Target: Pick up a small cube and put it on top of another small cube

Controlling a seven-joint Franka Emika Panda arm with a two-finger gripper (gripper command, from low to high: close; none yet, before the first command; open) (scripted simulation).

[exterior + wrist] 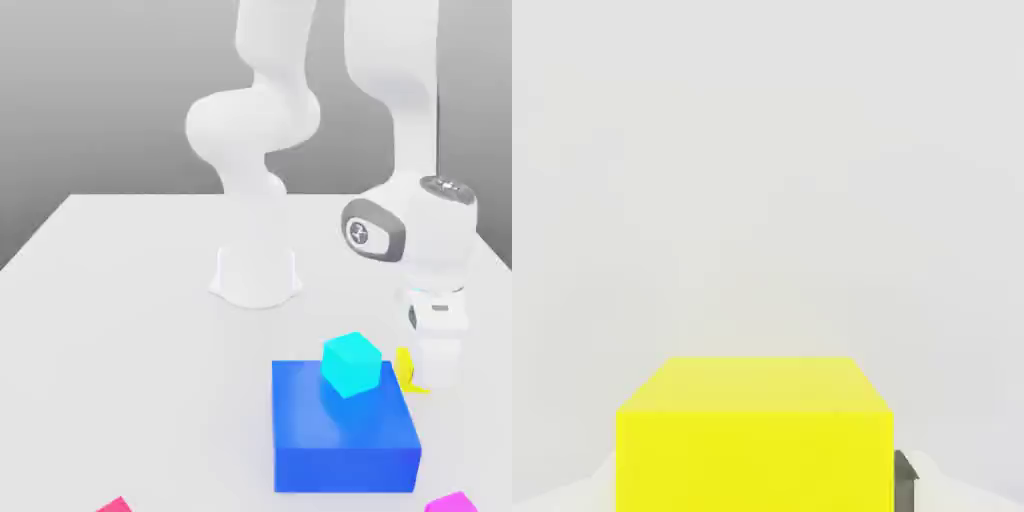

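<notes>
1 yellow cube between the jaws, pale surface beyond

Lower centre of the exterior view, the blue block looks smooth with a faint sheen; at upper centre, the robot arm resembles smooth white plastic.

There are four small cubes: one cyan cube, one yellow cube, one red cube and one magenta cube. There is one large blue block, one robot arm and one bench.
</notes>
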